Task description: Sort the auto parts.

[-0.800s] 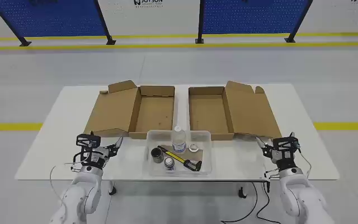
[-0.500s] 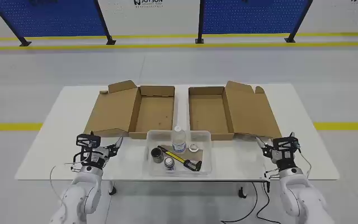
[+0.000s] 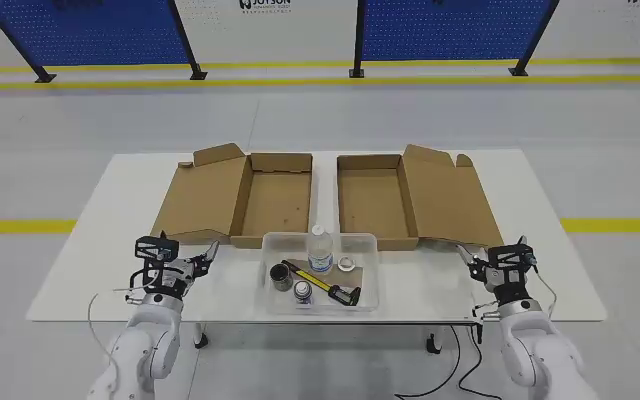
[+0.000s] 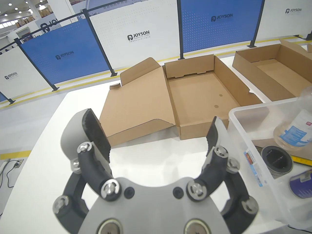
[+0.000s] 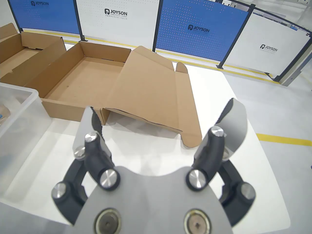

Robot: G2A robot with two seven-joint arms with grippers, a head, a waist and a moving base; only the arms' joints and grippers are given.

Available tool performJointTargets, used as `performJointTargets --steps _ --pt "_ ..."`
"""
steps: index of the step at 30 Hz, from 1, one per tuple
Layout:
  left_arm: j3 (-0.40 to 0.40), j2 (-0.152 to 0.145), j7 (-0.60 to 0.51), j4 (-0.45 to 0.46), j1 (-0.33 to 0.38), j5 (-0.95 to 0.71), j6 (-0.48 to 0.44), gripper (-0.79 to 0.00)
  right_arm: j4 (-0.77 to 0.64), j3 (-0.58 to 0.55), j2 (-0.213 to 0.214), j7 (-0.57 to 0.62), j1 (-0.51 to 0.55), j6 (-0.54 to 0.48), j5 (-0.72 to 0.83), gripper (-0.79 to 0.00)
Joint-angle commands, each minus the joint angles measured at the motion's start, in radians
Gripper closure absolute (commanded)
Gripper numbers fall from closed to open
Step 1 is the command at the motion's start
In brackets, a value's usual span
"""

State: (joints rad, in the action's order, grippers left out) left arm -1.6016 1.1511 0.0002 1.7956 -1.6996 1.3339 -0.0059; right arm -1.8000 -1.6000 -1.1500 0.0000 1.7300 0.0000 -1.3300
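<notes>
Nothing looks sorted yet. The 2 cardboard boxes, the left box [image 3: 275,205] and the right box [image 3: 372,205], lie bare at the far side. The auto parts [image 3: 310,282] all sit in the clear bin [image 3: 372,240] at the near middle. The left gripper [image 4: 153,122] and the right gripper [image 5: 160,108] hang released, holding nothing, over bare table [image 3: 100,260] on either side of the bin. Both have open room inward, but the bin walls and box rims need clearing.
</notes>
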Motion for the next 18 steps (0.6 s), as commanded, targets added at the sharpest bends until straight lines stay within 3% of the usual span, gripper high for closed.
performJointTargets --steps 1,9,18 --pt "0.005 0.001 -0.002 -0.007 0.026 0.001 -0.008 -0.785 0.0 0.0 0.0 0.0 0.0 0.0 0.0 -0.785" --pt "0.059 0.007 -0.014 -0.013 0.143 -0.026 -0.079 -0.785 0.0 0.0 0.0 0.0 0.0 0.0 0.0 -0.785" --pt "0.199 0.024 -0.044 -0.068 0.273 -0.068 -0.164 -0.785 0.0 0.0 0.0 0.0 0.0 0.0 0.0 -0.785"
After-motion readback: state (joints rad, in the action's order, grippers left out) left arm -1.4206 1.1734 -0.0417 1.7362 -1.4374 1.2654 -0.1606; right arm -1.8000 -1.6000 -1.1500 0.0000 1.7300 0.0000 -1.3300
